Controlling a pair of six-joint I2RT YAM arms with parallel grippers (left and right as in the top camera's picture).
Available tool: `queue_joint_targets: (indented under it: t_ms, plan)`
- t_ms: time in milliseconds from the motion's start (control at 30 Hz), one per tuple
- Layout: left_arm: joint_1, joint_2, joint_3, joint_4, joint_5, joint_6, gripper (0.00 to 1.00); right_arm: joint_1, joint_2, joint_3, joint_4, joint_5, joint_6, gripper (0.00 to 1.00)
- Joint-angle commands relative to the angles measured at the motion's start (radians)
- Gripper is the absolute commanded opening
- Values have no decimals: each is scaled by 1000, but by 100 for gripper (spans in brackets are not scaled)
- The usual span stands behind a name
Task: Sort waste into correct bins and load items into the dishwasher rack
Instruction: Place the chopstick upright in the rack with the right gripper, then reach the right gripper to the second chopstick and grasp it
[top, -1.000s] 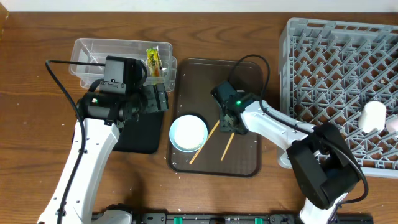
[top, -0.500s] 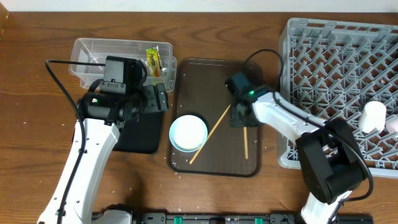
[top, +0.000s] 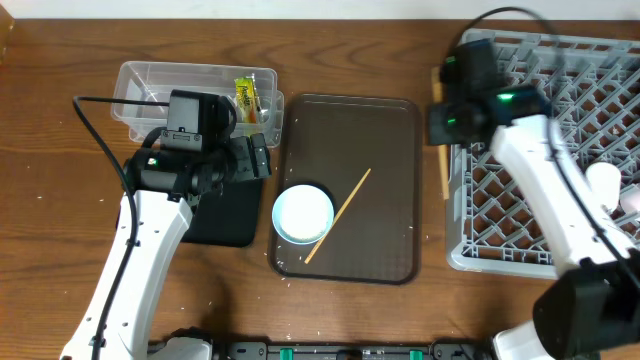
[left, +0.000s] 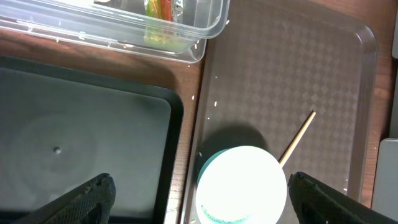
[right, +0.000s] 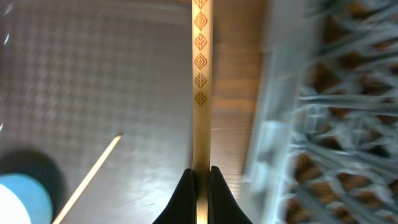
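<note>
My right gripper (top: 441, 130) (right: 200, 177) is shut on a wooden chopstick (top: 445, 175) (right: 201, 74) and holds it between the brown tray and the left wall of the grey dishwasher rack (top: 560, 130) (right: 323, 124). A second chopstick (top: 338, 215) (left: 297, 137) lies on the brown tray, touching the pale blue-white bowl (top: 303, 213) (left: 242, 183). My left gripper (top: 255, 155) (left: 199, 199) is open and empty above the bowl and the black tray (top: 225, 215) (left: 81, 124). The green-and-yellow wrapper (top: 246, 100) (left: 158, 12) lies in the clear tub (top: 190, 85). The plate and the tissue are out of view.
The brown serving tray (top: 370, 130) lies between the bins and the rack. Two white cups (top: 602, 185) sit at the rack's right side. A few rice grains (left: 205, 102) lie on the wood beside the serving tray.
My right gripper has lifted one chopstick off the brown tray and carried it up and right to the rack's left wall. The left arm has not moved.
</note>
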Motion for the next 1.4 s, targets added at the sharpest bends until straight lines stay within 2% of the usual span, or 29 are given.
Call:
queue_joint_targets:
  t_ms: [0, 167, 333, 433, 500, 567, 800, 967, 1367]
  plan:
    - [4, 2, 6, -2, -13, -1, 92, -86, 10, -6, -18, -5, -68, 1]
    - [4, 2, 6, -2, -13, -1, 92, -152, 39, -55, -32, -6, -77, 1]
    - [4, 2, 6, -2, -13, -1, 92, -158, 59, -113, -5, -5, -88, 3]
    - [4, 2, 6, -2, -13, -1, 92, -157, 58, -116, 4, -5, -89, 16]
    - [4, 2, 6, -2, -13, -1, 92, -157, 58, -106, 3, -5, -89, 39]
    - [4, 2, 6, -2, -13, -1, 92, -157, 53, -88, 2, -6, -89, 50]
    - [4, 2, 6, -2, -13, -1, 92, -110, 4, -8, 57, -166, -46, 54]
    - [4, 2, 6, -2, -13, -1, 92, 13, 30, -11, 82, -203, 15, 59]
    - [4, 2, 6, -2, -13, -1, 92, 334, 307, -11, 81, -151, 297, 62]
